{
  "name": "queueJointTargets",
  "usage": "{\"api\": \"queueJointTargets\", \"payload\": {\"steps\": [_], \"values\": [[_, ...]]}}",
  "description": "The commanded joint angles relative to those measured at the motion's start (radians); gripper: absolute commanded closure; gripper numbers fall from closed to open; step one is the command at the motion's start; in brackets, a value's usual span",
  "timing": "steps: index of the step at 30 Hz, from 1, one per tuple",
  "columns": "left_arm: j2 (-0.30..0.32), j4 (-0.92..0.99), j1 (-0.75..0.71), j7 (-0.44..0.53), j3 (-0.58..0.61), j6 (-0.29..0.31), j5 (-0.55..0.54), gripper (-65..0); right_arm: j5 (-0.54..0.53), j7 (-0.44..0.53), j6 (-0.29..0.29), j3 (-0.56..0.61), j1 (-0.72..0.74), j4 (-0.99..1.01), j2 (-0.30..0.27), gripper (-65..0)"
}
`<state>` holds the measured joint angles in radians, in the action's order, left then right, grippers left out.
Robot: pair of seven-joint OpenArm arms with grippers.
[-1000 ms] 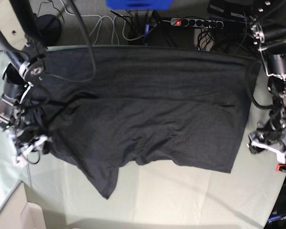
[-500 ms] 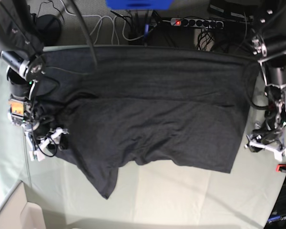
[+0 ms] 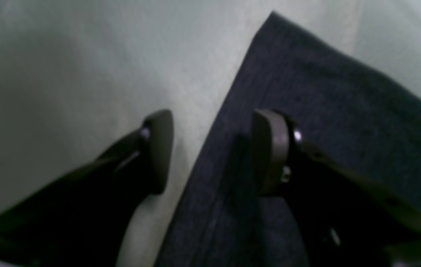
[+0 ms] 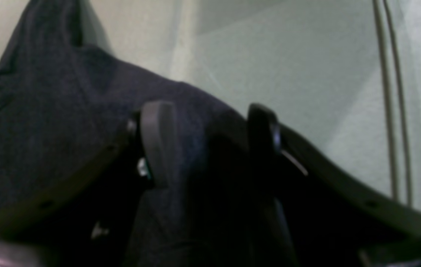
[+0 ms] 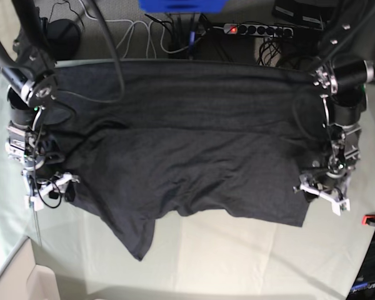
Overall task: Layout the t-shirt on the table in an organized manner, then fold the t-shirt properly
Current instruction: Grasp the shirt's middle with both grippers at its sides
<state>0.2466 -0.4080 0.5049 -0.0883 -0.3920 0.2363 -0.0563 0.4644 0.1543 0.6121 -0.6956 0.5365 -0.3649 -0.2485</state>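
Base view: I see the t-shirt [image 5: 194,156] spread dark across the far half of the table [image 5: 250,256], its long axis running left to right, one pointed flap hanging toward the near edge left of centre. A fold line crosses it lengthwise. My right gripper [image 5: 49,189] sits at the shirt's left edge, arm reaching down from the far left corner; my left gripper [image 5: 322,192] sits at the shirt's right edge, its arm dropping from the far right. Past the far edge lie a power strip [image 5: 257,29] and loose cables [image 5: 144,34].

Left wrist view: the left gripper [image 3: 210,152] straddles the shirt's straight edge, jaws apart, one finger [image 3: 158,148] over bare table cloth [image 3: 65,74], the other over dark fabric [image 3: 344,111]. Nothing is pinched between them.

Right wrist view: the right gripper [image 4: 210,144] hangs with jaws apart over a rumpled edge of the shirt [image 4: 47,122], the cloth passing beneath both fingers; whether they touch it I cannot tell. Pale table [image 4: 307,74] lies beyond.
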Motion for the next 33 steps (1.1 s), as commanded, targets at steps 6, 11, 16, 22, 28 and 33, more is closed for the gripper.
{"api": "queueJointTargets", "payload": {"steps": [6, 11, 16, 22, 28, 33], "values": [[0.012, 0.073, 0.031, 0.120, 0.043, 0.004, -0.004, -32.8, -0.017, 0.029, 0.001, 0.000, 0.029, -0.009, -0.012, -31.1], [0.012, 0.080, 0.031, 0.123, 0.244, 0.004, -0.010, -32.8, -0.017, 0.029, 0.001, 0.000, 0.027, -0.009, -0.012, -31.1], [0.009, 0.082, 0.030, 0.123, 0.304, 0.004, -0.015, -32.3, -0.017, 0.029, 0.001, 0.000, 0.027, -0.009, -0.012, -31.1], [0.015, 0.082, 0.030, 0.123, 0.301, -0.002, -0.015, -1.4, -0.017, 0.029, 0.001, 0.000, 0.029, -0.015, -0.012, -31.1], [0.015, 0.074, 0.030, 0.121, 0.301, -0.002, -0.015, 0.0, -0.017, 0.029, 0.001, 0.000, 0.029, -0.015, -0.012, -31.1], [0.013, 0.007, 0.014, 0.120, 0.291, -0.002, -0.026, -0.2, -0.017, 0.032, 0.001, -0.005, 0.056, -0.016, -0.013, -31.2]]}}
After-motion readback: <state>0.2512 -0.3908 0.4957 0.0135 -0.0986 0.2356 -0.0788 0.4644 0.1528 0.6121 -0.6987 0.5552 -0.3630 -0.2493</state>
